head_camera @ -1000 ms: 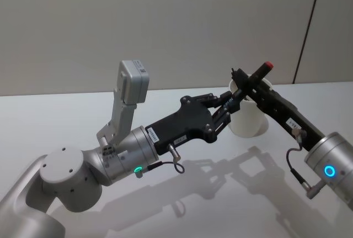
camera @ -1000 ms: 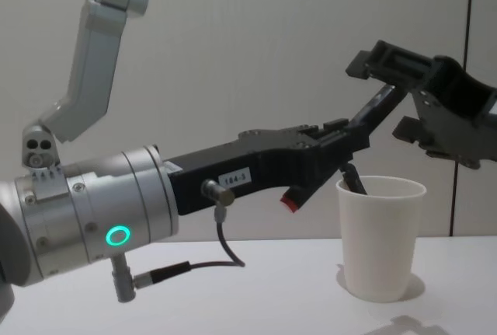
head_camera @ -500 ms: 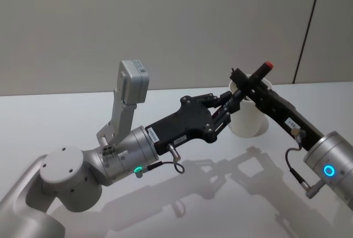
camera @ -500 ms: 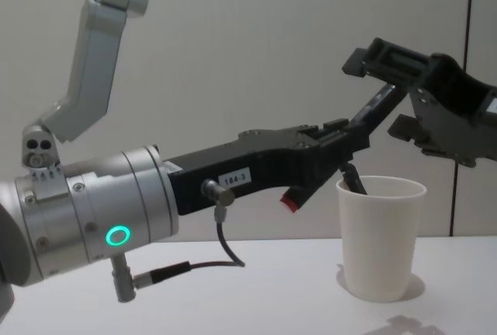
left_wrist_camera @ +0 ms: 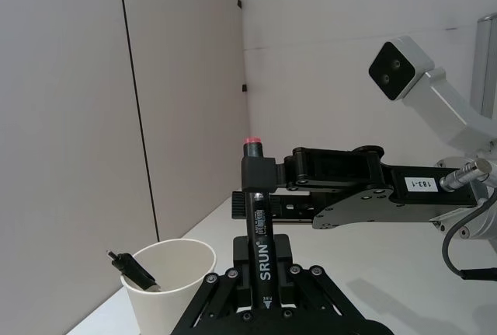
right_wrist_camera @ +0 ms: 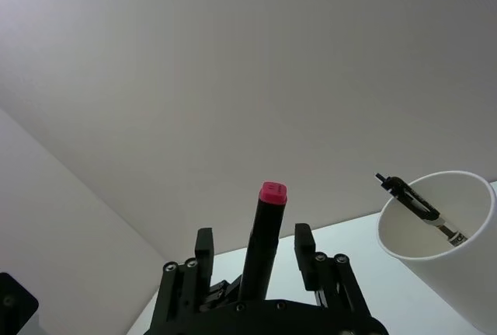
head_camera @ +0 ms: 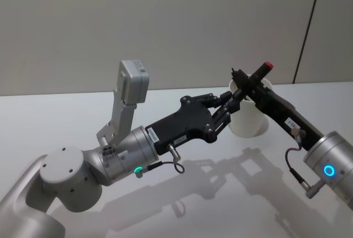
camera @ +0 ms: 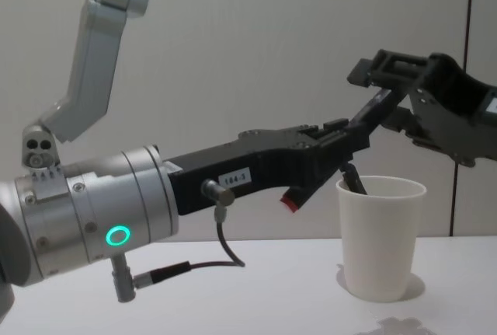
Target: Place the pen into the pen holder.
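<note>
Care is called for in the handover: the pen (left_wrist_camera: 258, 230), clamped in the left end effector (head_camera: 227, 107) near the cup (camera: 380, 234) rim, should be pinched squarely by the open right end effector (right_wrist_camera: 254, 237) straddling its red-tipped end before being released.

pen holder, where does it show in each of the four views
Head view: pen holder right of centre, in the upper half.
Left wrist view: lower left of the picture.
Right wrist view: lower right, cut by the edge.
Chest view: lower right, standing upright.
Shared landmark: the red-capped pen, close by it in all four.
</note>
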Controlling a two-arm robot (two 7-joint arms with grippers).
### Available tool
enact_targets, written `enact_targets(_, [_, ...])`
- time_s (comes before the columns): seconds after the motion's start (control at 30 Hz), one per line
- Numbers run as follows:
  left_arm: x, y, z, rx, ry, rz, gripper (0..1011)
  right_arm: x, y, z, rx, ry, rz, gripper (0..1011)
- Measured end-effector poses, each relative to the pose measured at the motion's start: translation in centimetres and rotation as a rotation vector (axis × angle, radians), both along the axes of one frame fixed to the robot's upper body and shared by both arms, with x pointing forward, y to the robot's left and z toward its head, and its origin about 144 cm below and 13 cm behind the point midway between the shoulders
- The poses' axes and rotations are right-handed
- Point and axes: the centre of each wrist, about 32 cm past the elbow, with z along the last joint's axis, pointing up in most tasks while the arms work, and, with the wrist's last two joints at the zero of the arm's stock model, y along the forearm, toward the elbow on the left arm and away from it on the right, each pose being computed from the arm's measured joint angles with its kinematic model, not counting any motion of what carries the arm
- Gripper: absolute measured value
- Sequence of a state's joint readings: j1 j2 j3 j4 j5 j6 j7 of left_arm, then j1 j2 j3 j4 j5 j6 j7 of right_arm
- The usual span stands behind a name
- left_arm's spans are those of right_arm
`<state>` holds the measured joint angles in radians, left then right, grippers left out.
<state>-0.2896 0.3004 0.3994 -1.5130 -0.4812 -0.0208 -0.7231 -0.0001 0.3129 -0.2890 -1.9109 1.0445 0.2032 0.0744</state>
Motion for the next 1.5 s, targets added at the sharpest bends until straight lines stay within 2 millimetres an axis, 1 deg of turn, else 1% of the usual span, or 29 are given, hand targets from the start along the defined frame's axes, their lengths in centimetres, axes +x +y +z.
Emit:
enact_targets(0.1, [0.0,0.0,0.0,0.0,0.0,0.0,182,0.01,0.0,0.01,0.0,0.0,0.0,567])
enact_targets(0.13, [0.0,0.0,0.0,0.0,0.0,0.0,183,0.01,0.0,0.01,0.0,0.0,0.0,547])
enact_targets(0.23, [0.0,0.0,0.0,0.0,0.0,0.0,182,0.01,0.0,0.01,0.0,0.0,0.001,446])
enact_targets(0.27, [0.0,0.0,0.0,0.0,0.0,0.0,182,0.01,0.0,0.01,0.0,-0.001,0.001,401])
enact_targets(0.3, [0.0,0.0,0.0,0.0,0.0,0.0,182,0.01,0.0,0.01,0.0,-0.001,0.001,401])
enact_targets(0.33, [0.0,0.0,0.0,0.0,0.0,0.0,181,0.01,0.0,0.01,0.0,-0.001,0.001,339])
enact_targets(0.37, [0.0,0.0,0.0,0.0,0.0,0.0,182,0.01,0.0,0.01,0.0,-0.001,0.001,328])
enact_targets(0.4, [0.0,0.0,0.0,0.0,0.0,0.0,182,0.01,-0.01,0.01,0.0,0.0,0.001,261])
enact_targets(0.5, [0.0,0.0,0.0,0.0,0.0,0.0,182,0.01,0.0,0.01,0.001,-0.001,0.002,208])
enact_targets(0.73, [0.0,0.0,0.0,0.0,0.0,0.0,182,0.01,0.0,0.01,0.001,-0.001,0.002,195])
enact_targets(0.83, [0.0,0.0,0.0,0.0,0.0,0.0,211,0.01,-0.01,0.01,0.001,-0.002,0.001,195])
enact_targets(0.87, [0.0,0.0,0.0,0.0,0.0,0.0,234,0.01,-0.01,0.01,0.001,-0.002,0.001,195])
enact_targets(0.9, [0.0,0.0,0.0,0.0,0.0,0.0,288,0.01,-0.01,0.01,0.001,-0.001,0.001,195])
enact_targets(1.07, [0.0,0.0,0.0,0.0,0.0,0.0,425,0.01,-0.01,0.01,0.001,-0.001,0.001,195])
enact_targets(1.1, [0.0,0.0,0.0,0.0,0.0,0.0,486,0.01,-0.01,0.01,0.001,-0.001,0.001,195])
enact_targets(1.17, [0.0,0.0,0.0,0.0,0.0,0.0,523,0.01,-0.01,0.01,0.001,-0.001,0.001,194])
enact_targets(1.2, [0.0,0.0,0.0,0.0,0.0,0.0,583,0.01,0.0,0.01,0.001,-0.001,0.001,195])
enact_targets(1.3, [0.0,0.0,0.0,0.0,0.0,0.0,642,0.01,0.0,0.01,0.0,-0.001,0.001,195])
enact_targets(1.37, [0.0,0.0,0.0,0.0,0.0,0.0,723,0.01,0.0,0.01,0.0,-0.001,0.001,195])
enact_targets(1.47, [0.0,0.0,0.0,0.0,0.0,0.0,792,0.01,0.0,0.01,0.0,-0.001,0.001,195])
enact_targets(1.5, [0.0,0.0,0.0,0.0,0.0,0.0,833,0.01,0.0,0.01,0.0,-0.001,0.001,195])
